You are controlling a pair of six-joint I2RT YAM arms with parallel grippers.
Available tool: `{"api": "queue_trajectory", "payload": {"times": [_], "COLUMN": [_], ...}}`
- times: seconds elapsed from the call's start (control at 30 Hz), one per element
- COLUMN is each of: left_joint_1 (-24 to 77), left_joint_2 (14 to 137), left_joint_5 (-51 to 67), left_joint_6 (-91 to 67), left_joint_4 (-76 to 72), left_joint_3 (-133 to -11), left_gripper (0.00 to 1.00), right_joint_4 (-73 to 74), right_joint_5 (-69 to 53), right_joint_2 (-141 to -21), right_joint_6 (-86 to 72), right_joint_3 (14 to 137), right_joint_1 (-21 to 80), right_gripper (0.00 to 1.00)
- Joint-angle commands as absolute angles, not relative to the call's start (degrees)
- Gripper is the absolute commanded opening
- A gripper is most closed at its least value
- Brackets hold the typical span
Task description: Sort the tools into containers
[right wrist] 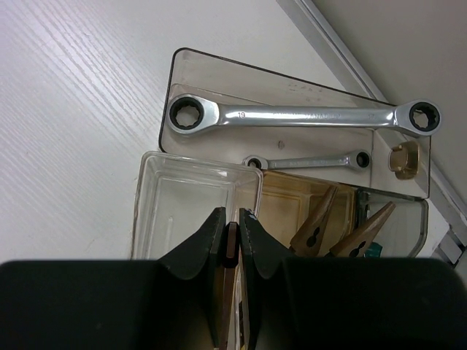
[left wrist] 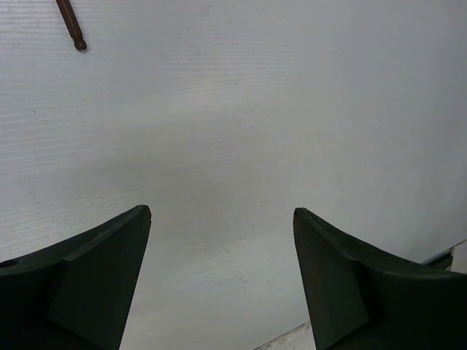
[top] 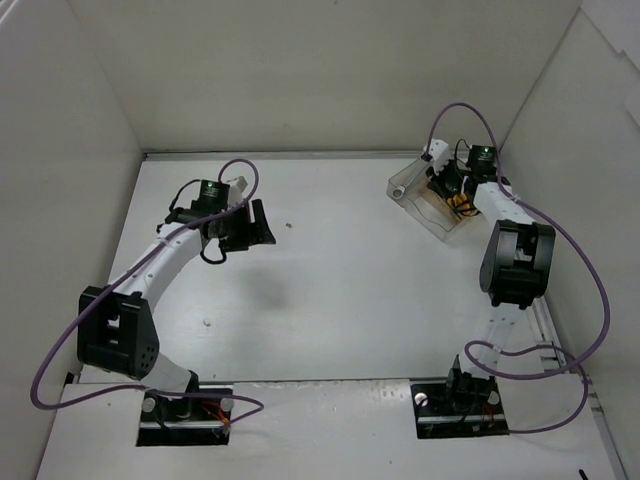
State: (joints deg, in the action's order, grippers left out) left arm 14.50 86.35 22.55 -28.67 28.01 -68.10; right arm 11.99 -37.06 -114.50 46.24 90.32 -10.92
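Robot lab: white-walled tabletop enclosure [top: 330, 70]

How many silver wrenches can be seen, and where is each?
2. The large wrench lies across the tinted box, along its far side; the small wrench lies nearer, parallel. Others may hide behind the right gripper.

On my right wrist feed the right gripper [right wrist: 232, 216] has its jaws pressed together on a thin dark bar [right wrist: 232, 248] — only a sliver of it shows between them. Beyond the fingertips is the smoky box [right wrist: 241, 84]. Against its tinted plastic a large silver wrench [right wrist: 299, 115] lies crosswise, with a smaller wrench [right wrist: 306, 161] parallel and just nearer. A brass-coloured hex piece [right wrist: 403, 157] sits right of the smaller one. The pliers [right wrist: 315, 222] show two tan handles angling up on the right. A clear compartment [right wrist: 191, 208] lies left of the fingers, beside the white table [right wrist: 73, 109].
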Motion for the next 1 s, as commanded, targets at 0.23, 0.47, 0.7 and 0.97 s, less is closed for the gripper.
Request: {"api": "queue_trajectory", "payload": {"times": [0.23,0.47,0.7,0.97], "left_joint_1": [13.97,13.97,13.97,13.97], "left_joint_2": [85.34,85.25,85.78,85.87], "left_joint_5": [21.53,21.45,21.36,21.27], "left_joint_6": [-27.69,-27.60,-27.33,-26.89], "left_joint_4": [28.12,28.21,28.65,29.00], "left_joint_3": [-70.40,-69.70,-69.43,-69.70], "left_gripper": [0.75,0.75,0.75,0.75], "right_joint_4": [9.05,9.23,9.23,9.23], "right_joint_5": [-43.85,-44.47,-45.44,-46.14], "right_joint_2": [-114.17,-114.17,-114.52,-114.79], "right_joint_6": [55.36,58.18,59.41,58.98], "right_joint_3": [88.16,86.75,86.84,87.19], "right_joint_1": [-11.34,-11.25,-11.25,-10.99], "right_gripper": [0.06,0.09,0.17,0.18]}}
